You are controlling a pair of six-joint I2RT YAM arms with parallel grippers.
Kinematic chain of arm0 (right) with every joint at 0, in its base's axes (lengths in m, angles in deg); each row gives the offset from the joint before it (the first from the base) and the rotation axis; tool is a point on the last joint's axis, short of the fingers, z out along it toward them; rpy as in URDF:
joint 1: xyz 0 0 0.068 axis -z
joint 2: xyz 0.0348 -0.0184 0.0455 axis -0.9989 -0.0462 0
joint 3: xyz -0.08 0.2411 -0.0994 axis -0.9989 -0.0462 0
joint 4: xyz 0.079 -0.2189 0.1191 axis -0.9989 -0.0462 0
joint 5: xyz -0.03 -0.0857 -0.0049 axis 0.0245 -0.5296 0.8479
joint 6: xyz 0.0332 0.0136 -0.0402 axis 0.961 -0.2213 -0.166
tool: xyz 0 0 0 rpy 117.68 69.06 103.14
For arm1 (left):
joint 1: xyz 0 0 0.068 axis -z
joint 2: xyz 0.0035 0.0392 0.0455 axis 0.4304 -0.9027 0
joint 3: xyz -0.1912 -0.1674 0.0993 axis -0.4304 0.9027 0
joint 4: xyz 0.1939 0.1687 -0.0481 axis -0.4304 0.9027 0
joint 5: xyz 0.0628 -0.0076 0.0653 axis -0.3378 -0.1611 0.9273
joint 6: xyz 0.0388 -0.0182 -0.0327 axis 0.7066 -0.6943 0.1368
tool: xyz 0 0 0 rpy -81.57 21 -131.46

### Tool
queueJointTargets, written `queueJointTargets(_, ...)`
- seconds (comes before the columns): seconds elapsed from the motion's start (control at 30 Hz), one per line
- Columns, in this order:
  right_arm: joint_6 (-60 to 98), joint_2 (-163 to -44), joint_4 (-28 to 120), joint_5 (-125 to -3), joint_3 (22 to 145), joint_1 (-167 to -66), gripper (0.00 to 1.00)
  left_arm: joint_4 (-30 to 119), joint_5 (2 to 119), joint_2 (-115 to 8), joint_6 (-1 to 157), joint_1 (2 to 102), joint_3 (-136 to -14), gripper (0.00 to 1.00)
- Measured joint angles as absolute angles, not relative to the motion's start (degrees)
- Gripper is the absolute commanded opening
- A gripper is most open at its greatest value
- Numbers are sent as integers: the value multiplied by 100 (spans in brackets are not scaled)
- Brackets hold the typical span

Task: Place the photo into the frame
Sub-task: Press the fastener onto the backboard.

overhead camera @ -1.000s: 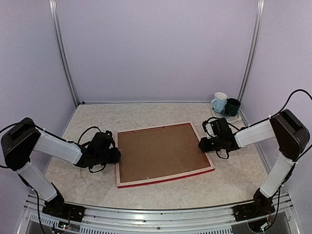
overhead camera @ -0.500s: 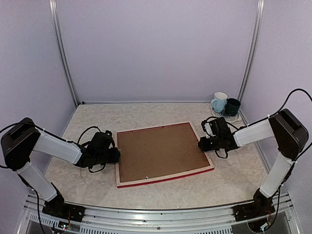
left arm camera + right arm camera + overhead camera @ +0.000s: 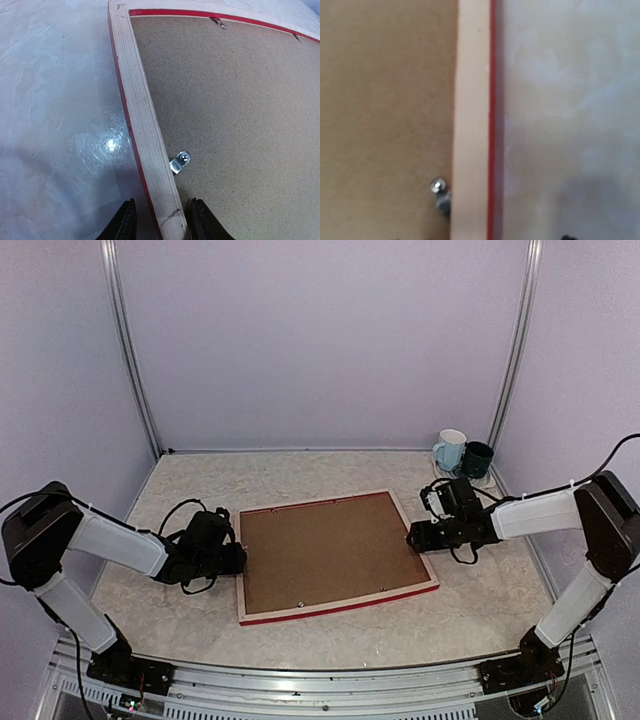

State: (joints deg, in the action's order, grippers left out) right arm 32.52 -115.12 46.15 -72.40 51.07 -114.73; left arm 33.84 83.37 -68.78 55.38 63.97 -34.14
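From my remote seat I see the frame (image 3: 340, 605) lying face down in the middle of the pale mottled surface (image 3: 200, 490), turned slightly askew. Its pale wood sides are up, and a thin red edge shows along the near and outer rims. The brown backing board (image 3: 325, 550) fills its opening and sits flat inside the rails. The left gripper (image 3: 240, 558) is low at the frame's left rail. In the left wrist view its two black fingers (image 3: 125, 225) stand on either side of that rail, one over the surface and one over the board. They sit close to the wood, but I cannot tell whether the jaws are actually pressing it. A small metal retaining clip (image 3: 180, 162) is screwed into the rail's inner side just ahead of them and lies on the board. The right gripper (image 3: 412, 537) sits at the frame's right rail. Its wrist view is blurred and shows the rail running straight up, with another clip (image 3: 440, 195) beside it. Only dark specks show at the bottom edge, so the jaws look spread apart and free of the wood. At the back right corner a light blue mug (image 3: 450, 450) and a dark green mug (image 3: 477, 459) stand touching, well apart from the frame.
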Motion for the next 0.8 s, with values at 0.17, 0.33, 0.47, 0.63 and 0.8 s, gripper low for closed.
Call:
queueJointTargets(0.17, 3123, -11143, 4102, -7377, 5435, -11473, 72, 3357, 8291, -6878, 5578, 6377, -3408, 37)
queueJointTargets(0.33, 2929, -11252, 3776, -7399, 5874, -11473, 71, 3207, 8267, -6872, 5608, 6371, -3325, 38)
queueJointTargets(0.47, 2785, -11615, 3614, -7345, 6084, -11473, 67, 3126, 8238, -6837, 5626, 6366, -3255, 37)
queueJointTargets(0.63, 2638, -12041, 3474, -7259, 6174, -11473, 60, 3126, 8225, -6767, 5630, 6366, -3189, 38)
queueJointTargets(0.8, 2592, -12211, 3404, -7246, 6224, -11473, 53, 3126, 8216, -6754, 5630, 6366, -3178, 38)
